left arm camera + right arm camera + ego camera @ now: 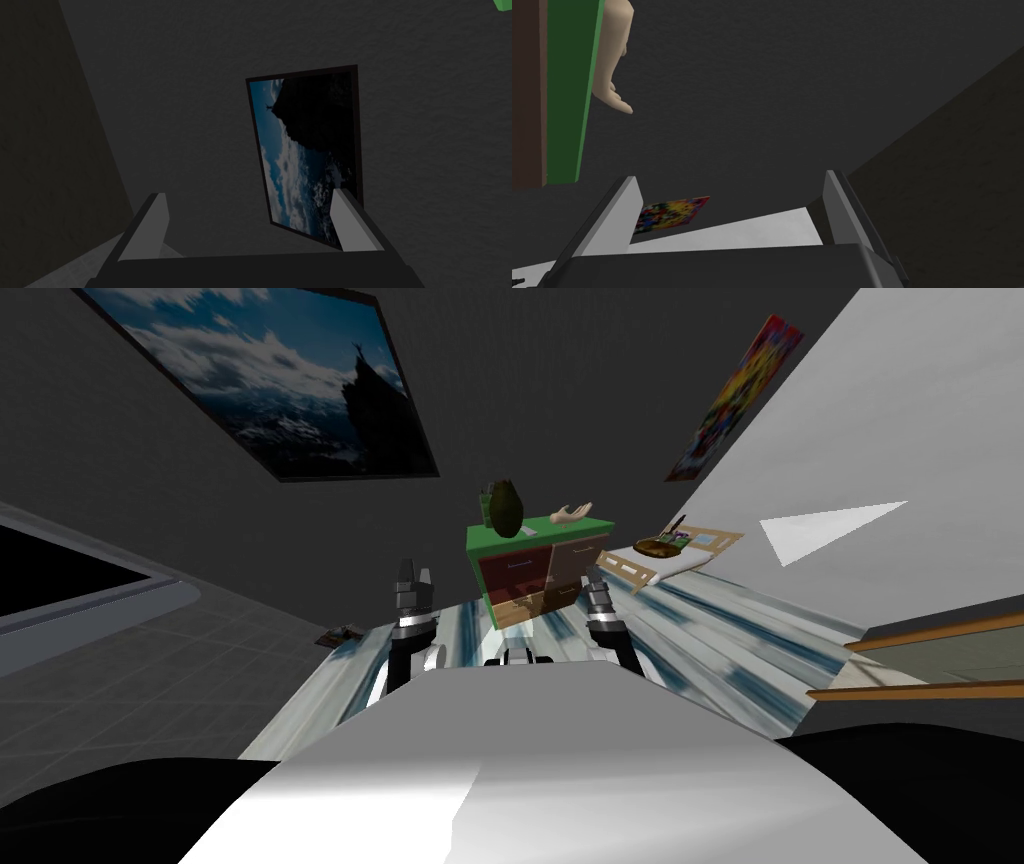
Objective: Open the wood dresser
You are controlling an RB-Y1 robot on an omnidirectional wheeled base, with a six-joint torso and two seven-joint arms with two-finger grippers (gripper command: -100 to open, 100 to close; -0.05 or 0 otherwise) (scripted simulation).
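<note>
Both the left end effector point(414, 573) and right end effector point(597, 588) gape wide, empty. The green-topped dresser point(520, 576) stands ahead by the wall. Its drawers look stiff; pull a small handle point(519, 560).

Both arms held forward, side by side. The left gripper point(412, 574) has its fingers spread apart; the right gripper point(596, 587) likewise.
</note>
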